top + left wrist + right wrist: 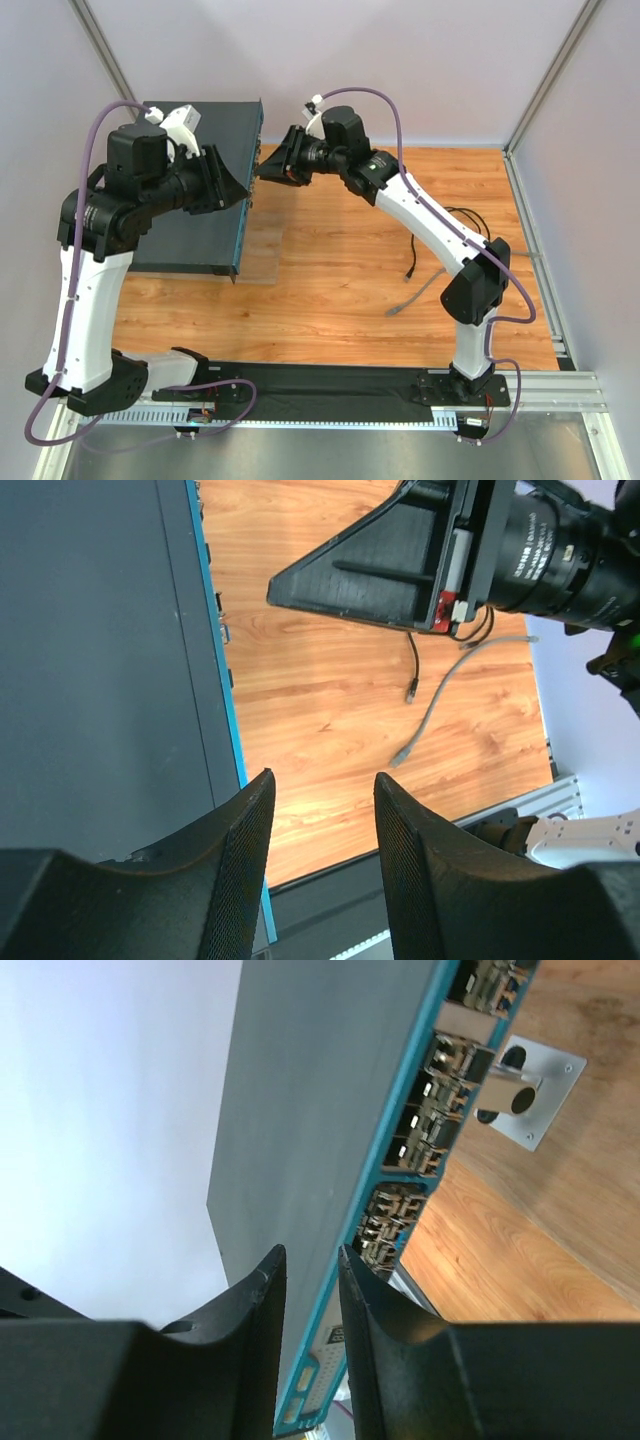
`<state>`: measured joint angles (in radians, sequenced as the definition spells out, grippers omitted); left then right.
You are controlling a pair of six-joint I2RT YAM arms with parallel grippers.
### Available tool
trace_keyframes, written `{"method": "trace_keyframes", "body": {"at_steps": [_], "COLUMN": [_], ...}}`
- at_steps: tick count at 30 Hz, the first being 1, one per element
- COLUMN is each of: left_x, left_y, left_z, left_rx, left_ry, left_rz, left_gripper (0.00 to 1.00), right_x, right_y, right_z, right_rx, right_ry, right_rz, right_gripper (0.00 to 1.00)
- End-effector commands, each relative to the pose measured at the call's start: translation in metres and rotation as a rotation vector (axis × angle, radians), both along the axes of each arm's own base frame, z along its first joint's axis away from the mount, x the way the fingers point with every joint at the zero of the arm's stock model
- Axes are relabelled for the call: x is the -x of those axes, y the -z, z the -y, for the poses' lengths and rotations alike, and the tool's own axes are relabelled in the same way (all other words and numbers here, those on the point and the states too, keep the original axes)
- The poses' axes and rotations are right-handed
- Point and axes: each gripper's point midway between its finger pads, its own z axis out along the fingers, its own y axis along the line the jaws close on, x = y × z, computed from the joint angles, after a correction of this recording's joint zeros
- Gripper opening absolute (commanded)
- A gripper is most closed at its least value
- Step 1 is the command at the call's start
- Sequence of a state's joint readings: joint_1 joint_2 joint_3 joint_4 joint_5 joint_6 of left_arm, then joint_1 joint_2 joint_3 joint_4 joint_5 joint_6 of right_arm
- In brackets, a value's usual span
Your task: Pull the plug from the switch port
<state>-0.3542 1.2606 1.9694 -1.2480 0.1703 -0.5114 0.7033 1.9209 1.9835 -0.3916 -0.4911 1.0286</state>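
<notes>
Now, your wooden tabletop sits between pale walls.
Flat matte grey switch, teal-edged; left gripper spread and empty, right gripper narrowly parted, empty.

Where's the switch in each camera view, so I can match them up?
Top external: the switch lies upper left.
Left wrist: the switch fills the left side.
Right wrist: the switch runs diagonally through the centre.
Shared landmark: its teal front edge, seen in all three.
</notes>
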Motion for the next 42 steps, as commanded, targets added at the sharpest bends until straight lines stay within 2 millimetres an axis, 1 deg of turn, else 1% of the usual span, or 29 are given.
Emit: {"method": "trace_keyframes", "body": {"at_steps": [1, 2, 3, 7, 8, 9, 10, 12, 15, 16, 18, 20, 21, 22, 23, 24, 27, 29, 30, 31, 32, 33, 34, 35, 36, 37, 38, 40, 42], "left_x": [0.006, 0.005, 0.005, 0.0, 0.0, 0.0, -0.004, -0.01, -0.015, -0.014, -0.022, -0.022, -0.027, -0.024, -0.025, -0.027, -0.03, -0.032, -0.033, -0.034, -0.034, -0.033, -0.033, -0.033, -0.033, -0.032, -0.033, -0.033, -0.032], "left_y": [-0.01, -0.01, -0.011, -0.009, -0.008, -0.015, -0.007, -0.008, -0.003, 0.0, 0.003, 0.009, 0.011, 0.016, 0.019, 0.021, 0.02, 0.018, 0.01, 0.01, 0.012, 0.014, 0.016, 0.017, 0.02, 0.022, 0.023, 0.022, 0.028], "left_z": [0.001, 0.002, 0.002, 0.004, 0.006, 0.007, 0.007, 0.014, 0.018, 0.018, 0.017, 0.015, 0.018, 0.019, 0.021, 0.023, 0.026, 0.025, 0.025, 0.027, 0.028, 0.031, 0.032, 0.033, 0.032, 0.031, 0.03, 0.028, 0.028], "left_rx": [0.023, 0.021, 0.02, -0.007, -0.016, -0.018, -0.049, -0.07, -0.113, -0.124, -0.157, -0.21, -0.221, -0.235, -0.243, -0.251, -0.254, -0.256, -0.235, -0.231, -0.227, -0.22, -0.221, -0.223, -0.236, -0.24, -0.247, -0.249, -0.26], "left_ry": [0.006, 0.006, 0.007, -0.001, 0.005, 0.009, -0.003, 0.008, -0.009, -0.006, -0.023, -0.015, -0.008, 0.01, 0.018, 0.021, 0.013, -0.007, -0.013, -0.006, -0.003, 0.011, 0.016, 0.019, 0.02, 0.016, 0.012, 0.003, 0.007], "left_rz": [0.024, 0.022, 0.026, 0.016, 0.011, 0.029, -0.005, -0.014, -0.043, -0.065, -0.072, -0.099, -0.109, -0.137, -0.148, -0.151, -0.132, -0.113, -0.075, -0.068, -0.073, -0.081, -0.092, -0.098, -0.112, -0.117, -0.119, -0.106, -0.128], "left_gripper": [0.52, 0.52, 0.51, 0.49, 0.48, 0.47, 0.47, 0.47, 0.46, 0.46, 0.44, 0.44, 0.44, 0.44, 0.44, 0.44, 0.44, 0.43, 0.43, 0.42, 0.39, 0.36, 0.35, 0.34, 0.34, 0.34, 0.34, 0.34, 0.34], "right_x": [-0.01, -0.009, -0.008, -0.002, 0.001, 0.002, 0.0, 0.001, -0.001, 0.0, 0.0, 0.002, 0.002, -0.001, -0.001, 0.0, -0.004, -0.003, 0.001, 0.0, -0.003, -0.005, -0.005, -0.006, -0.01, -0.009, -0.01, -0.012, -0.012], "right_y": [-0.001, 0.005, 0.002, 0.021, 0.029, 0.031, 0.032, 0.039, 0.035, 0.034, 0.034, 0.033, 0.034, 0.035, 0.044, 0.04, 0.046, 0.037, 0.038, 0.036, 0.03, 0.032, 0.027, 0.026, 0.034, 0.028, 0.029, 0.03, 0.031], "right_z": [-0.001, -0.001, -0.001, 0.004, 0.008, 0.011, 0.017, 0.029, 0.037, 0.037, 0.035, 0.033, 0.033, 0.038, 0.043, 0.049, 0.056, 0.049, 0.043, 0.038, 0.032, 0.028, 0.022, 0.02, 0.016, 0.011, 0.009, 0.003, -0.001], "right_rx": [0.021, 0.043, 0.052, 0.136, 0.17, 0.188, 0.216, 0.273, 0.28, 0.267, 0.258, 0.251, 0.255, 0.261, 0.283, 0.281, 0.25, 0.19, 0.154, 0.124, 0.083, 0.073, 0.046, 0.042, 0.047, 0.028, 0.019, 0.003, -0.005], "right_ry": [0.049, 0.049, 0.049, 0.076, 0.079, 0.085, 0.111, 0.14, 0.136, 0.113, 0.09, 0.069, 0.066, 0.077, 0.078, 0.083, 0.059, 0.025, 0.002, 0.001, 0.0, -0.001, -0.013, -0.014, -0.016, -0.028, -0.032, -0.035, -0.037], "right_rz": [-0.023, -0.041, -0.036, -0.069, -0.088, -0.09, -0.078, -0.089, -0.053, -0.054, -0.052, -0.055, -0.058, -0.062, -0.075, -0.069, -0.08, -0.071, -0.111, -0.124, -0.104, -0.114, -0.113, -0.118, -0.136, -0.138, -0.145, -0.151, -0.154], "right_gripper": [0.28, 0.26, 0.25, 0.23, 0.23, 0.23, 0.24, 0.25, 0.27, 0.29, 0.31, 0.32, 0.32, 0.33, 0.33, 0.33, 0.37, 0.39, 0.39, 0.33, 0.24, 0.16, 0.13, 0.12, 0.1, 0.04, 0.02, 0.0, 0.0]}}
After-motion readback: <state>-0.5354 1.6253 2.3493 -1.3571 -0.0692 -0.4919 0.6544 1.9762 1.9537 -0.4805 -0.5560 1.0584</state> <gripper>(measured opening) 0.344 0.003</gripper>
